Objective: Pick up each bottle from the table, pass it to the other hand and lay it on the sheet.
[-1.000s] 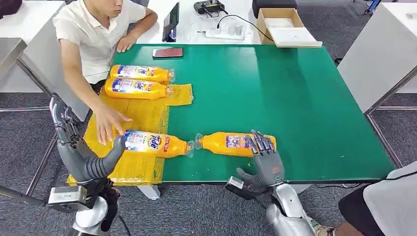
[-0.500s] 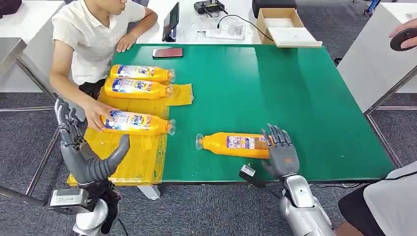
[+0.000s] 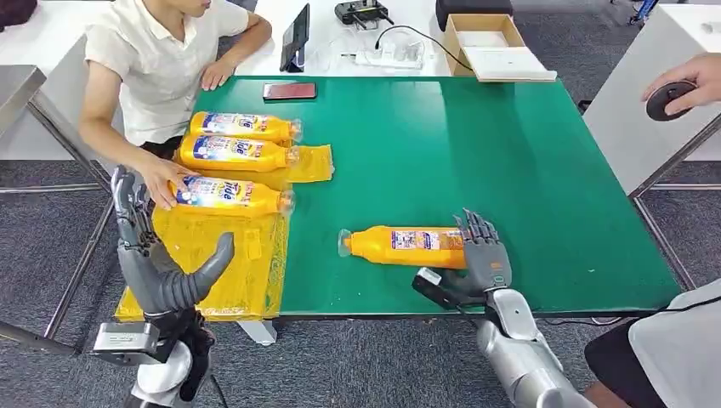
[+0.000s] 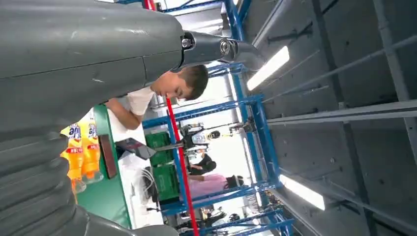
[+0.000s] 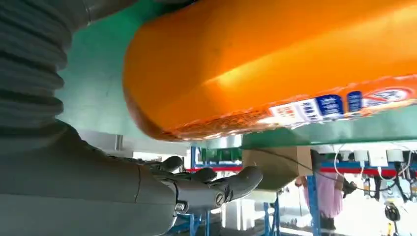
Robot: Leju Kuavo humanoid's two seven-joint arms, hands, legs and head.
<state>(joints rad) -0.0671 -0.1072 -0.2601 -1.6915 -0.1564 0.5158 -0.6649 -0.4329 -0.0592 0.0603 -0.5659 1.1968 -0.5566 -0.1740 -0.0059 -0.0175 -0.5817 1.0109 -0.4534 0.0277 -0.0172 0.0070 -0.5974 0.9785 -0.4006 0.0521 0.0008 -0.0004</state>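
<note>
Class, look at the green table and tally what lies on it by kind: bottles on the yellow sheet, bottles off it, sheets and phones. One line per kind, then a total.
Bottles on the sheet: 3
Bottles off the sheet: 1
Sheet: 1
Phone: 1
Total: 6

The green table [image 3: 510, 153] carries a yellow sheet [image 3: 246, 255], four orange bottles [image 3: 404, 246] and a phone [image 3: 289, 90].

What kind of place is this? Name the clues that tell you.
Probably a robotics lab or test workshop: a green work table laid with orange bottles, blue metal racking under strip lights, and a power strip on the white desk behind.
</note>
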